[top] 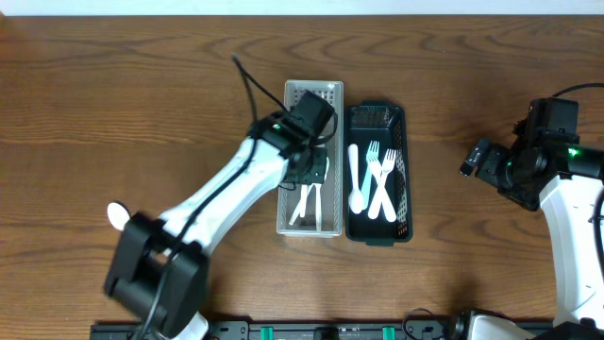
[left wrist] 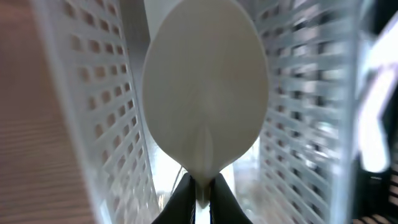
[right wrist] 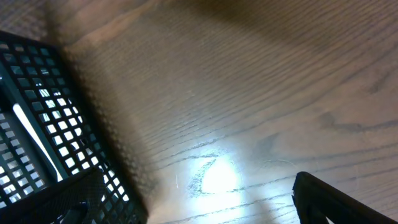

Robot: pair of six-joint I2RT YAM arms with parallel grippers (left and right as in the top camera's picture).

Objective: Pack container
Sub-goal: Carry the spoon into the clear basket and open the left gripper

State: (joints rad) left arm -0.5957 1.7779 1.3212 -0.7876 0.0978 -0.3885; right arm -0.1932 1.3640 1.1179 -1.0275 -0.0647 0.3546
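My left gripper is over the white slotted basket, shut on a white plastic spoon whose bowl fills the left wrist view between the basket's walls; the jaws pinch its neck. White cutlery lies in the white basket. The black basket beside it holds a white spoon and two white forks. My right gripper is open and empty above bare table, right of the black basket; its fingers show at the bottom corners of the right wrist view.
Another white spoon lies on the wooden table at the left, partly hidden by my left arm. A black cable loops above the left wrist.
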